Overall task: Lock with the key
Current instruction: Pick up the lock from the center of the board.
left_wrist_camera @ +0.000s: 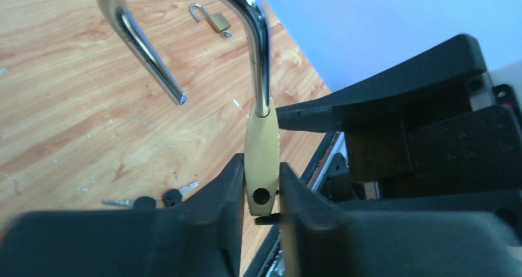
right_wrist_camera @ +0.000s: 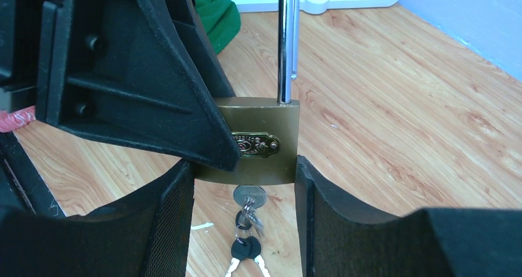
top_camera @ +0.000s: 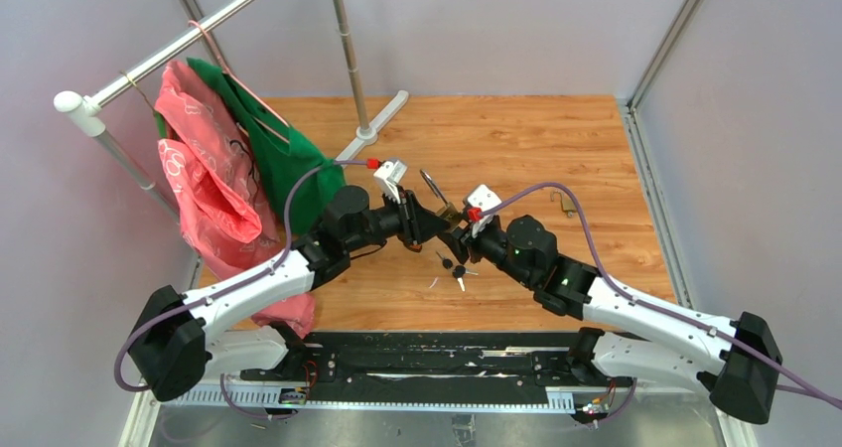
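1. The lock (right_wrist_camera: 265, 123) is held above the middle of the worktop (top_camera: 556, 139), between the two arms, with its body down and its shackle (left_wrist_camera: 263, 61) up.
2. The shackle is open: one leg sits in the body, and the free end hangs clear, turned aside.
3. The left tool (left_wrist_camera: 261, 184) is closed on the lock, one finger on each broad face of the brass body.
4. The right tool (right_wrist_camera: 243, 169) meets it from the other side. It grips the same body across its width, a finger against each narrow side near the lower corners.
5. The keys (top_camera: 453, 266) show as a bunch just below the held lock. In the top view they seem to lie on the worktop, but I cannot tell whether one sits in the keyhole.
6. A small lock (top_camera: 568, 206), its shackle open, lies on the worktop to the right, well apart from the tools.
7. At the far left a rack (top_camera: 199, 32) carries a pink bag (top_camera: 209, 189) and a green bag (top_camera: 283, 149).
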Robot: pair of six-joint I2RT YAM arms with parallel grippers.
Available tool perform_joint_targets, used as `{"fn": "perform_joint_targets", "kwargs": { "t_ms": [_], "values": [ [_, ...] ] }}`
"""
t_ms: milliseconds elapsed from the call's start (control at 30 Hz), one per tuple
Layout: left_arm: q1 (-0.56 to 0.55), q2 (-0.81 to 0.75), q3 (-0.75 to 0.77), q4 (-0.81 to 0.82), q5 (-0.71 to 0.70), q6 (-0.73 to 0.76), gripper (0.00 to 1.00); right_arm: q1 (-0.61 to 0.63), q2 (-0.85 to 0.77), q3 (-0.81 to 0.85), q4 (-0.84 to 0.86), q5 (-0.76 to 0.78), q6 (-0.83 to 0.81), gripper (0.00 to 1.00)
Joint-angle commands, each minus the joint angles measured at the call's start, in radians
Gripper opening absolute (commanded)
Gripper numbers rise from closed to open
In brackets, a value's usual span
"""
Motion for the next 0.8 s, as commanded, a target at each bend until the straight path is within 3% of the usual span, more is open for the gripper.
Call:
{"fn": "perform_joint_targets", "kwargs": {
  "t_ms": [0,67,200,233,267,333,367,433,567,600,767],
  "values": [
    [-0.009,-0.023,-0.009,0.027,0.001,0.015,0.16,0.015,0.011,0.056,0.093,-0.023,-0.043,0.00],
    [-0.009,-0.030,-0.009,0.028,0.001,0.022,0.00,0.015,0.011,0.063,0.067,-0.036,-0.057,0.00],
    [-0.009,-0.047,-0.013,0.028,0.024,0.057,0.00,0.011,-0.030,0.059,-0.006,-0.054,-0.101,0.00],
    [-0.009,-0.053,-0.016,0.028,0.033,0.071,0.00,0.006,-0.045,0.061,-0.039,-0.070,-0.111,0.08],
    [-0.009,-0.058,-0.017,0.029,0.044,0.090,0.00,-0.002,-0.056,0.067,-0.078,-0.101,-0.122,0.26],
    [-0.009,-0.071,-0.021,0.030,0.063,0.137,0.00,-0.031,-0.071,0.104,-0.205,-0.195,-0.136,0.78],
    [-0.009,-0.074,-0.024,0.030,0.074,0.154,0.00,-0.052,-0.073,0.121,-0.296,-0.228,-0.137,0.81],
    [-0.009,-0.090,-0.031,0.041,0.113,0.230,0.00,-0.125,-0.069,0.191,-0.453,-0.374,-0.143,0.82],
    [-0.009,-0.125,-0.032,0.058,0.262,0.396,0.00,-0.341,-0.027,0.257,-0.585,-0.976,-0.125,0.74],
    [-0.009,-0.134,-0.028,0.058,0.302,0.433,0.00,-0.356,-0.005,0.269,-0.589,-1.050,-0.114,0.70],
    [-0.008,-0.167,-0.022,0.058,0.390,0.482,0.00,-0.364,0.099,0.284,-0.563,-1.056,-0.090,0.56]
  ]
}}
